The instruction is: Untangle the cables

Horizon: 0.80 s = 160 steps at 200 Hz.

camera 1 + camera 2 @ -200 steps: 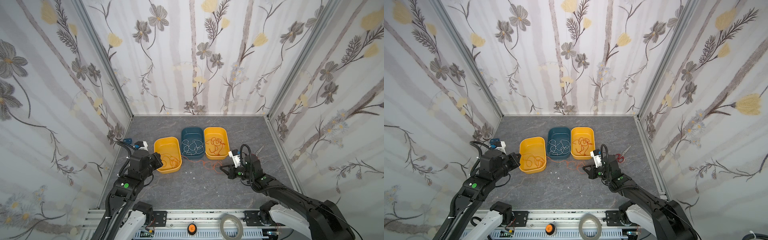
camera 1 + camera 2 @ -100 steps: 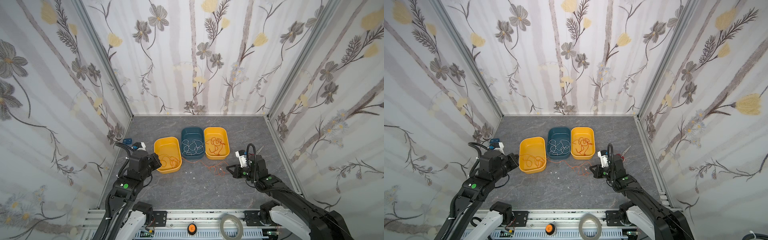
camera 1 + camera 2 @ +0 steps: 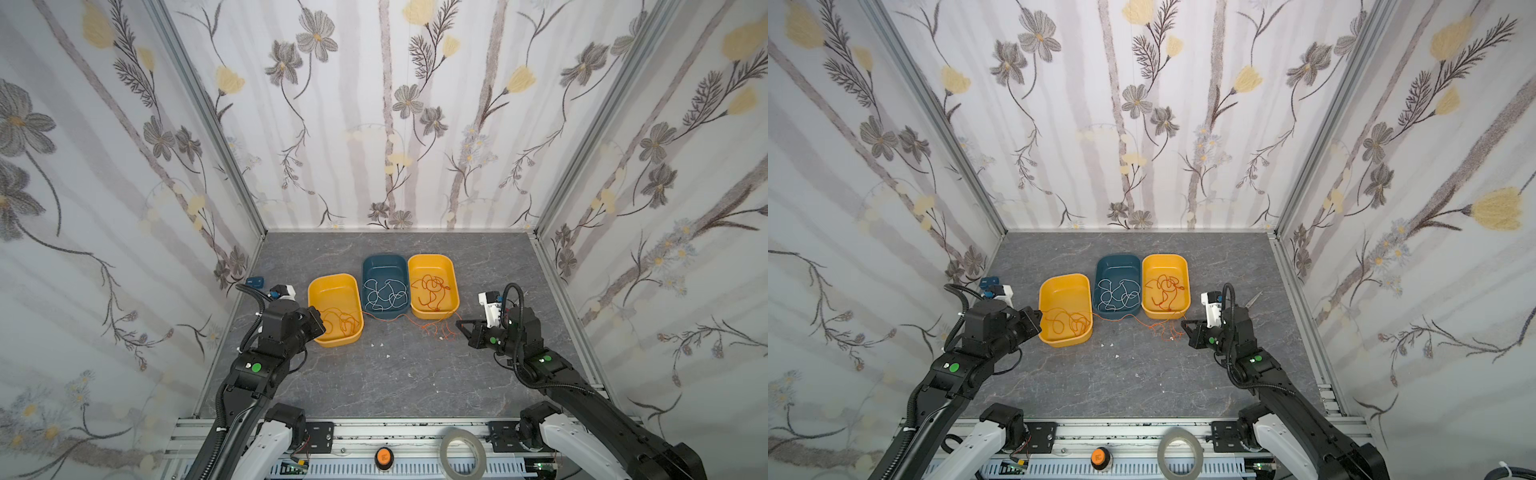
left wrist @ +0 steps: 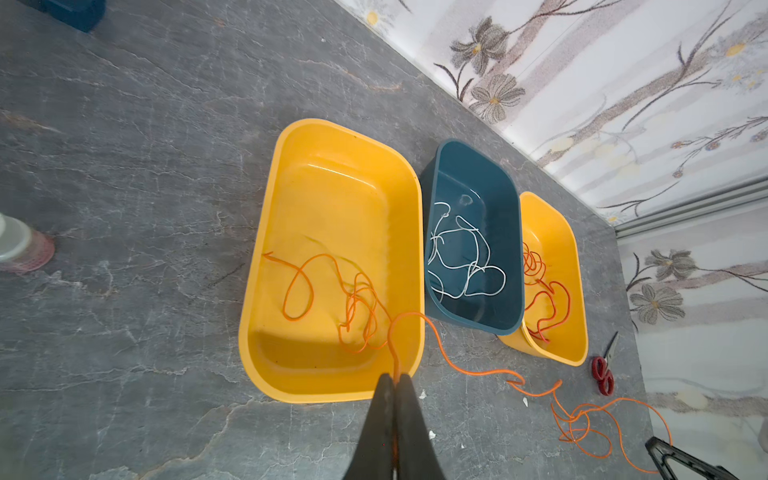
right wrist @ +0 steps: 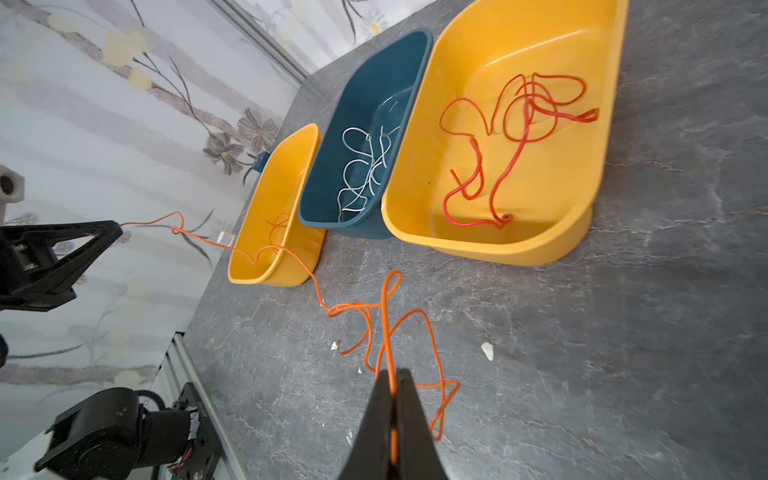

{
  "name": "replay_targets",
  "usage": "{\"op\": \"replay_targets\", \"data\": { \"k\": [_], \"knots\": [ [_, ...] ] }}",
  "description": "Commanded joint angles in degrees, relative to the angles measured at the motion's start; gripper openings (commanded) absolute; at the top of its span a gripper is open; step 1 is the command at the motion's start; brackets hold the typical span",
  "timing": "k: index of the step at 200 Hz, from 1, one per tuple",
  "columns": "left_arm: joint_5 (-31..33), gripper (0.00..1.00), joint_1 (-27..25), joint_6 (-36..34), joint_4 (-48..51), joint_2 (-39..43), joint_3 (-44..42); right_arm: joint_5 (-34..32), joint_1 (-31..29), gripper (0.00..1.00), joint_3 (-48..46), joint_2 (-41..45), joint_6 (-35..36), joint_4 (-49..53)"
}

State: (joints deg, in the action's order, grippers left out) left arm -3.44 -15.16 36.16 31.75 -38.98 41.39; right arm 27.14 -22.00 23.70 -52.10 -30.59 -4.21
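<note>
Grey tabletop [image 3: 395, 374] carried an orange cable [image 5: 385, 332] trailing from a yellow tray [image 3: 332, 276] to a loose snarl [image 3: 436, 329], left tool [image 4: 395, 376] and right tool [image 5: 392, 374] each clamped tight on it; slow, gentle spreading looked wisest.

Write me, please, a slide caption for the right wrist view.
Right claw shut on the orange cable looping across the table, through the far yellow tray, to the left claw.

Floral wallpaper walls [image 3: 386, 124] on three sides; grey marbled floor [image 3: 374, 382]; aluminium corner posts [image 3: 213, 124]; even light
</note>
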Motion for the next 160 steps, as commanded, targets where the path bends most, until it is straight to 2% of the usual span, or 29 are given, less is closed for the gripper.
{"op": "replay_targets", "data": {
  "k": [1, 40, 96, 106, 122, 160],
  "knots": [
    [-5.1, 0.00, 0.0, 1.2, -5.5, -1.1, -1.1, 5.7, -1.6, 0.08, 2.5, -5.0, 1.2, -0.9],
    [-7.6, 0.00, -0.4, 2.6, -9.1, -1.8, -3.5, 0.6, -7.1, 0.10, 6.0, -15.4, 2.5, 0.4],
    [-7.3, 0.00, -0.7, 3.5, -10.8, -3.1, -5.8, -2.4, -8.7, 0.14, 13.6, -30.8, 2.8, 0.8],
    [-7.1, 0.00, -0.6, 3.5, -10.7, -3.1, -6.0, -2.8, -9.0, 0.18, 14.5, -31.4, 3.1, 1.5],
    [-7.2, 0.00, -0.6, 3.6, -10.5, -2.9, -6.1, -2.8, -10.5, 0.29, 15.1, -30.5, 4.5, 2.0],
    [-6.9, 0.00, -0.7, 3.5, -10.2, -2.4, -6.5, -4.7, -18.6, 0.41, 15.8, -27.2, 12.8, 3.9]
  ]
}}
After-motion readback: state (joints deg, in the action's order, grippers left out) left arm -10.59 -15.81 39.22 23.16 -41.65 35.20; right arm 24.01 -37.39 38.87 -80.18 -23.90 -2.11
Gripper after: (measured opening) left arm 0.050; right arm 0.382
